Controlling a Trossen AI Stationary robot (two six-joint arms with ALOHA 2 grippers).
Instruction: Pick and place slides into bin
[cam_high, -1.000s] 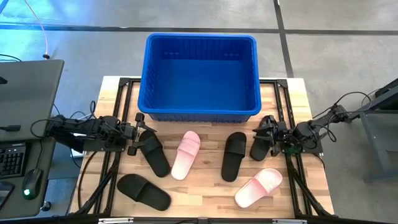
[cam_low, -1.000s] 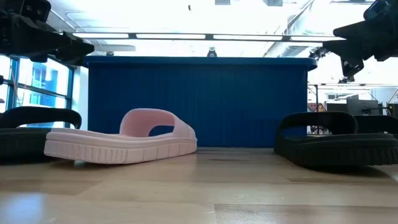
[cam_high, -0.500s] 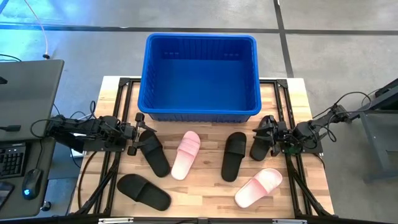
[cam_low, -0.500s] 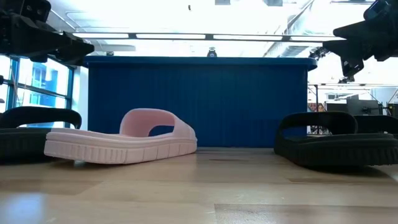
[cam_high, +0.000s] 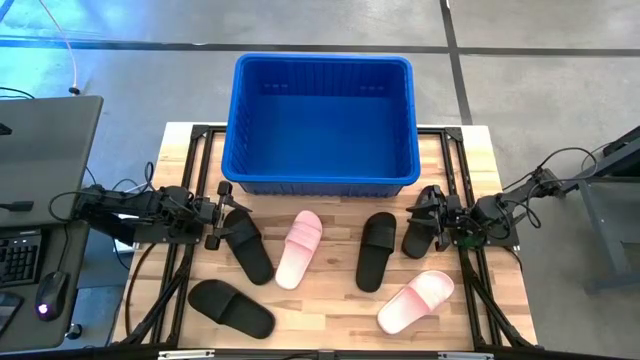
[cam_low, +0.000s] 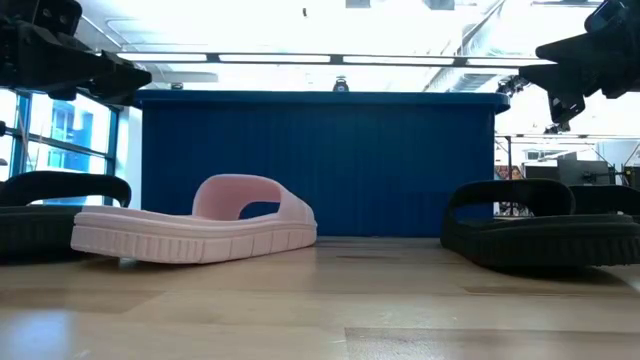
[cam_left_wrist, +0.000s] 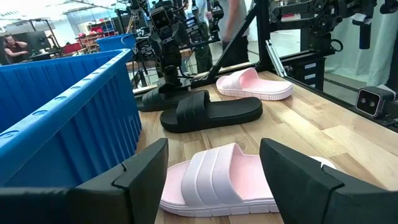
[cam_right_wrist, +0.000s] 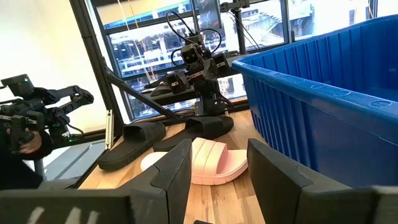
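Note:
The blue bin stands at the table's far middle. Six slides lie sole-down on the wood in front of it: black ones and pale pink ones. My left gripper hovers open at the left, by the far end of the left black slide, above the table. My right gripper hovers open at the right, over the far end of the rightmost black slide. In the wrist views the fingers of the left gripper and the right gripper stand apart and hold nothing.
Black frame rails run along the table's left and right sides. A keyboard and mouse sit on a desk to the left. Cables trail from the right arm. People show in the room beyond the table.

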